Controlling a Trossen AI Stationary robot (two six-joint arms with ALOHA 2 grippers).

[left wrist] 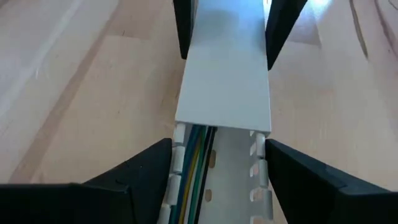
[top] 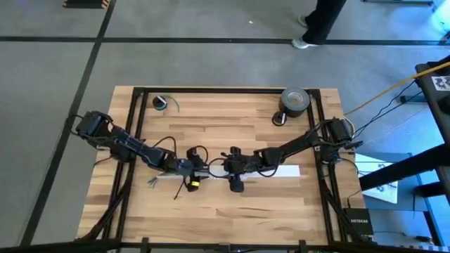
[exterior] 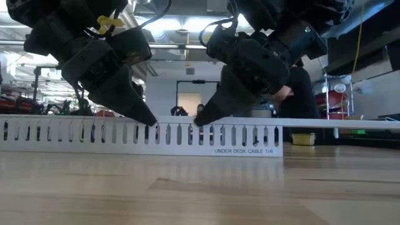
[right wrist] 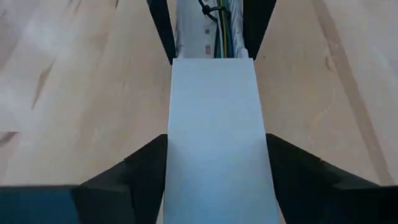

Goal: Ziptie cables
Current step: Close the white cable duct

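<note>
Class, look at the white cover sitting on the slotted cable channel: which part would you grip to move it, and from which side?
Grip the white cover across its two long edges, coming down from above. It is a long, flat, narrow strip on the slotted channel, so fingers can straddle it, as the right gripper does. The cables lie in the uncovered part.

The cables (left wrist: 198, 163), thin green, yellow and grey wires, are laid lengthwise inside a white slotted channel (left wrist: 249, 180) across the middle of the desk, partly hidden under its white cover (left wrist: 224, 74); a black ziptie is discernible around the cables.
</note>
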